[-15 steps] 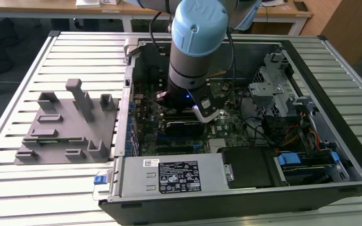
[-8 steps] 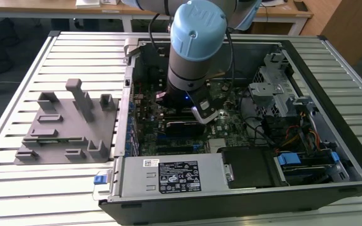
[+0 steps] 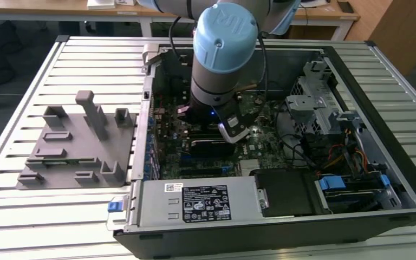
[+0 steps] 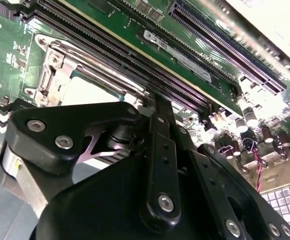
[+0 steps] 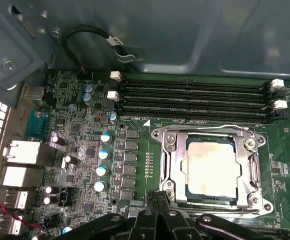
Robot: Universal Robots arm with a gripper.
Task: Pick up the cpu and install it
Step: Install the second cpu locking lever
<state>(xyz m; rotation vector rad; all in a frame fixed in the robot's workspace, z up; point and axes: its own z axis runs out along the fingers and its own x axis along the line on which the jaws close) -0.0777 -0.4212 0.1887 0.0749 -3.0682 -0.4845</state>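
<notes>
The cpu [image 5: 211, 169], a pale silvery square, lies flat inside the metal socket frame [image 5: 171, 165] on the green motherboard. In the second wrist view a corner of the cpu [image 4: 89, 92] shows behind the black gripper linkage. My gripper [image 5: 156, 196] hovers just off the socket's edge, beside the frame, with its two black fingers close together and nothing between them. In the exterior view the arm reaches down into the open computer case, with the gripper [image 3: 231, 134] low over the board's middle.
Long memory slots [image 5: 195, 97] run along one side of the socket. Capacitors [image 5: 104, 155] and rear ports [image 5: 19, 152] stand near it. The case walls [image 3: 150, 108], a drive cage [image 3: 316, 108] and power supply [image 3: 193, 203] hem the arm in. A grey fixture [image 3: 78, 146] sits outside, at the exterior view's left.
</notes>
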